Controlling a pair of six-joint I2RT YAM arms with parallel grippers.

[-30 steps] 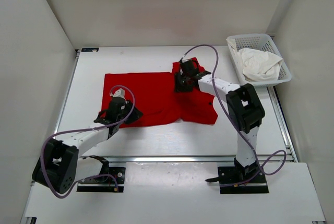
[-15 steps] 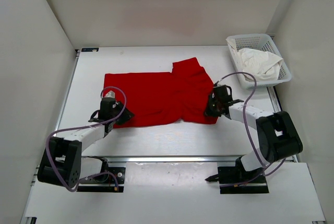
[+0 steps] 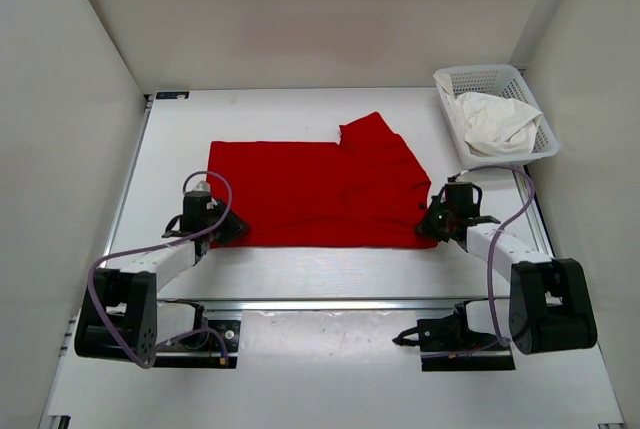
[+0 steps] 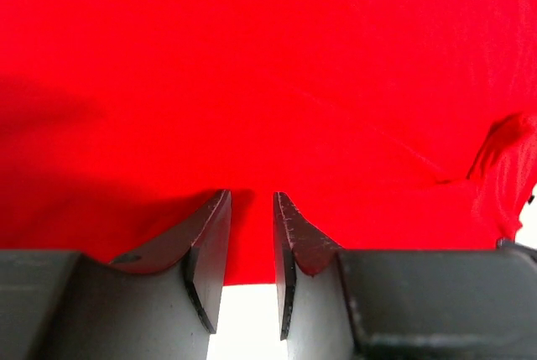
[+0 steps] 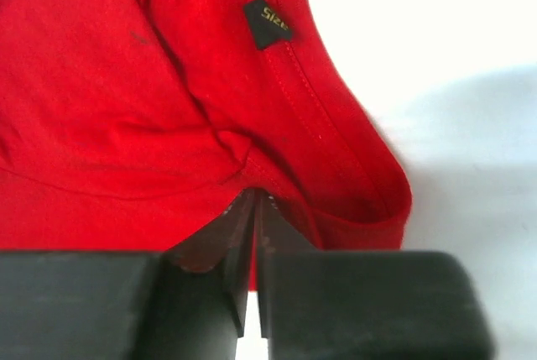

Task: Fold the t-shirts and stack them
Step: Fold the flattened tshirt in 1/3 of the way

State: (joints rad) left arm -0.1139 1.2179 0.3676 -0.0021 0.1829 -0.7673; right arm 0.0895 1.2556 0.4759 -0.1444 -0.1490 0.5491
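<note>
**Both tools at the near hem of a spread red shirt**

*Top view.* Bright red cloth t-shirt [image 3: 310, 194] spread nearly flat across the middle of the white bench [image 3: 300, 274], long side running left to right, one sleeve jutting toward the far right. Left tool [image 3: 224, 231] at the shirt's near left corner. Right tool [image 3: 426, 232] at its near right corner. White plastic mesh basket [image 3: 452, 84] at the far right corner of the bench, well apart from the red shirt, holding a crumpled white cloth t-shirt [image 3: 495, 121].

*Left wrist view.* Left tool part-open, jaws apart with a clear gap between them. Dark fingers [image 4: 210, 230] straddling the near hem, with red cloth filling the upper part of the gap and bare white bench below it. Contact between pads and cloth: not determinable.

*Right wrist view.* Right tool nearly closed, jaws a narrow gap apart at a fold of the red hem, the cloth puckered into creases toward the tips. Small black label [image 5: 267, 23] with pale "Size" lettering beside a stitched seam, beyond the tips. Shaded white bench to the right of the curved cloth edge.
</note>
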